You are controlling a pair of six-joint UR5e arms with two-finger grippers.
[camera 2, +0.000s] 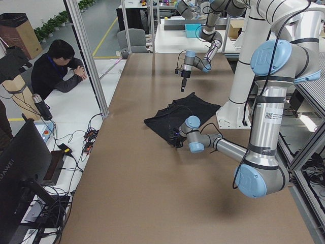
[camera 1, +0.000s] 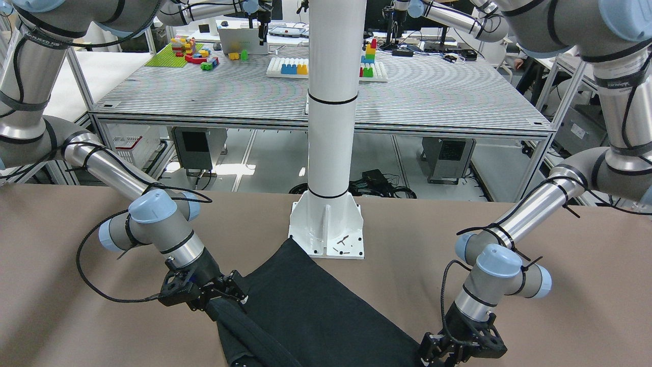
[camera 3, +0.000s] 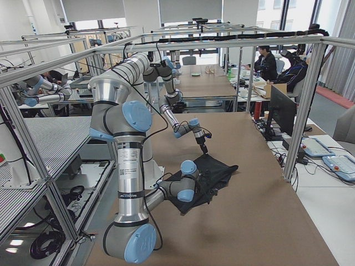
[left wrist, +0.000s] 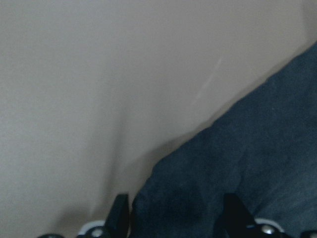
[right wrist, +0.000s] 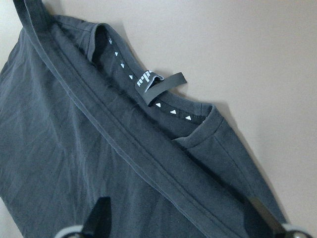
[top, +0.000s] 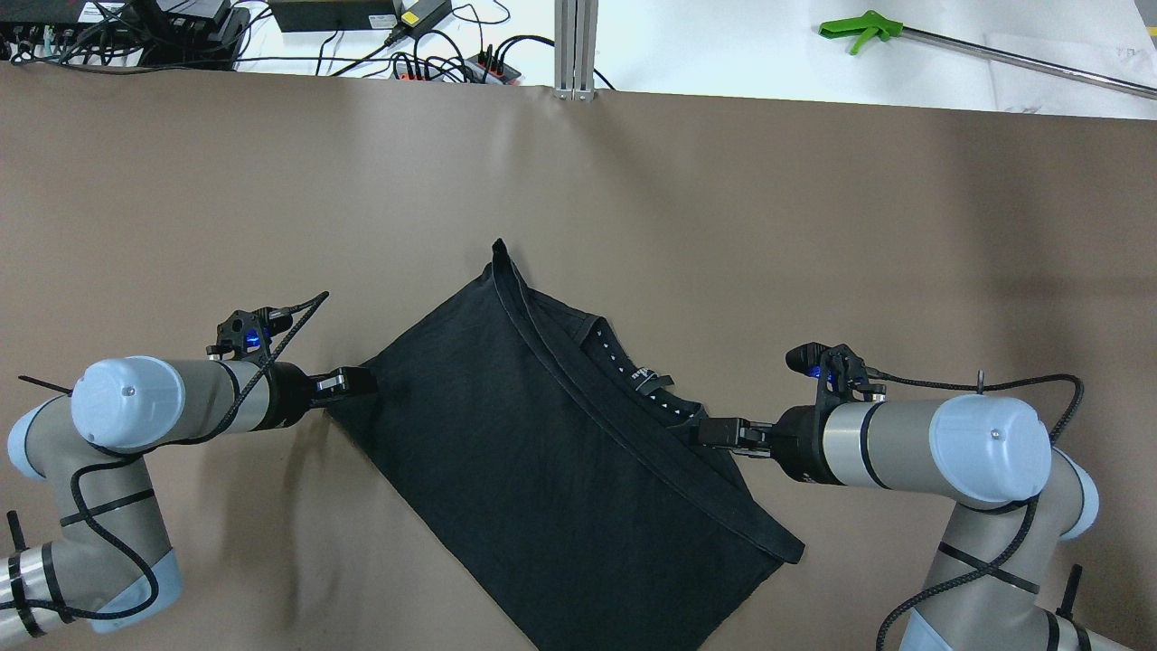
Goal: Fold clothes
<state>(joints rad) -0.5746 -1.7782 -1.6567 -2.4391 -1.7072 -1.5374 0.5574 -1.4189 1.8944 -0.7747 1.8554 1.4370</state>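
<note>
You're seeing the clothes (top: 542, 470) showing as thin, matt black cloth, softly creased, lying on the table (top: 271, 181), which is looking smooth and matt brown.

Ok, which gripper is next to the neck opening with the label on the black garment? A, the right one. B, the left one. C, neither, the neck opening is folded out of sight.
A: the neck label shows just ahead of the right gripper at that edge of the black garment, while the left gripper is at the plain opposite corner.
</note>
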